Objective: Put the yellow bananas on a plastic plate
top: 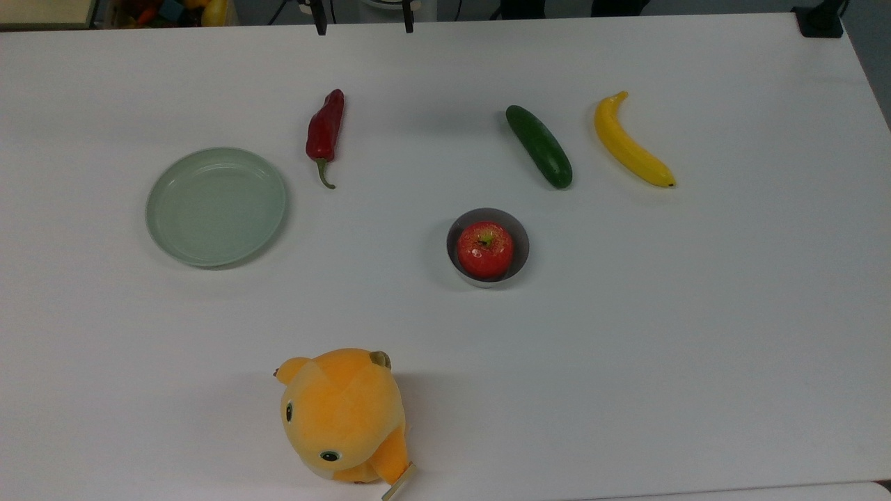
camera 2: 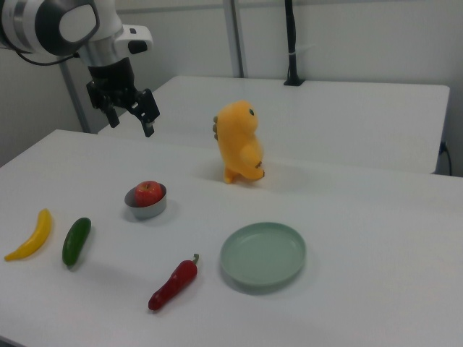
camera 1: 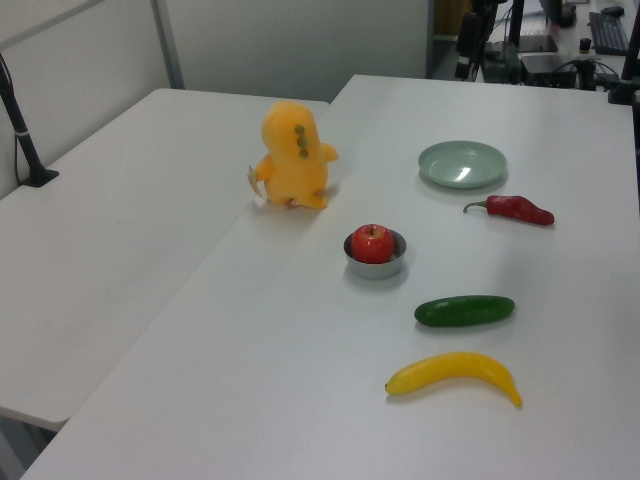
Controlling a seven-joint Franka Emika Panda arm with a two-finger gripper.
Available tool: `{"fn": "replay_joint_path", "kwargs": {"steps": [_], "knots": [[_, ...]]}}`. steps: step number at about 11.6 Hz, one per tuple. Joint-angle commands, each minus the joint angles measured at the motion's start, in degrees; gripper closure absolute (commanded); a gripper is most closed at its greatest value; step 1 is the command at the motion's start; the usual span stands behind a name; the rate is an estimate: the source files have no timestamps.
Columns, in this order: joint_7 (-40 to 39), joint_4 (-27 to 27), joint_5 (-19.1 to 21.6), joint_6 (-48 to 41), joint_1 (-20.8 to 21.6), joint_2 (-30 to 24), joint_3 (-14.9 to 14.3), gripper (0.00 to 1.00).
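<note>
One banana (top: pixel 632 142) just beside the cucumber (top: pixel 539 146): glossy, stiff (likely slippery); grip mid-curve. Jaws (camera 2: pixel 129 110) spread, empty.

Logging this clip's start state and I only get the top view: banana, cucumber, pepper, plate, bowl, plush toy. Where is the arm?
Observer: In the right view the gripper hangs in the air above the table, up and to the right view's left of the grey bowl, fingers spread and holding nothing.
Operator: Is it over the banana?
Observer: No. In the right view the yellow banana lies low at the left edge, well off from under the gripper.
Operator: Is the plate clear?
Observer: Yes; in the right view the plastic plate holds nothing.
Operator: What is beyond the plush toy?
Observer: The left view shows a second white table butted against this one, behind the toy.
</note>
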Motion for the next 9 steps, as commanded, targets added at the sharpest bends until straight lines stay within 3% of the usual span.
{"fn": "replay_joint_path", "kwargs": {"steps": [1,9], "knots": [[-0.6,-0.9,1.2,0.5,0.1,-0.8,0.2,0.00],[-1.0,-1.5,1.2,-2.5,1.2,-0.9,0.3,0.00]]}}
